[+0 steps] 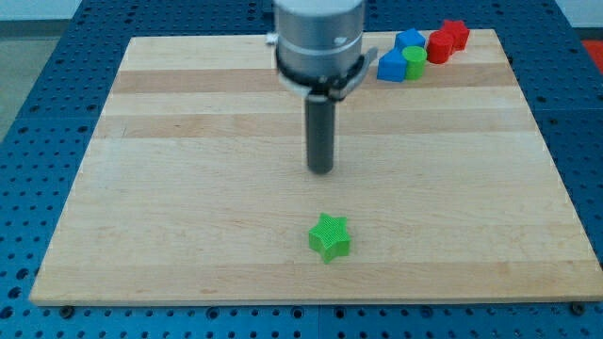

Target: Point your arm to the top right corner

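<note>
My tip (321,170) rests near the middle of the wooden board (188,188). A green star block (330,236) lies just below the tip, a short gap away. Near the view's top right corner sits a tight cluster: a blue block (392,66), another blue block (409,40) behind it, a green cylinder (415,62), a red cylinder (439,47) and a red block (455,34). The tip is well to the left of and below this cluster.
The board lies on a blue perforated table (38,113). The arm's grey body (318,42) rises above the rod at the view's top centre and hides part of the board's top edge.
</note>
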You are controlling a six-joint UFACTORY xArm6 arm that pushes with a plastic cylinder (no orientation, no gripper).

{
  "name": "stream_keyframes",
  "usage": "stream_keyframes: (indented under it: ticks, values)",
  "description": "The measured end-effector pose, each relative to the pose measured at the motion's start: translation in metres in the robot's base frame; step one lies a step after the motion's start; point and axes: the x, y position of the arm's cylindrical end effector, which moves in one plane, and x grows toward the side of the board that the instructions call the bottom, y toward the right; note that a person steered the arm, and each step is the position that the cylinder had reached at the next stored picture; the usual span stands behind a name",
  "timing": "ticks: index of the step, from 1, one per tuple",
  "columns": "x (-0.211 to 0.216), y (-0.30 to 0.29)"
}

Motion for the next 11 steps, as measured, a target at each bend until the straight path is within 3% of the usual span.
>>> stream_keyframes:
  ticks: [1, 3, 5, 6, 7, 9, 11]
  values:
    - [-0.054, 0.046]
    - [-0.096, 0.176]
    - [-0.179, 0.276]
    - [-0.23, 0.284]
    - [-0.248, 0.284]
    - [-0.25, 0.274]
    - [-0.249, 0.21]
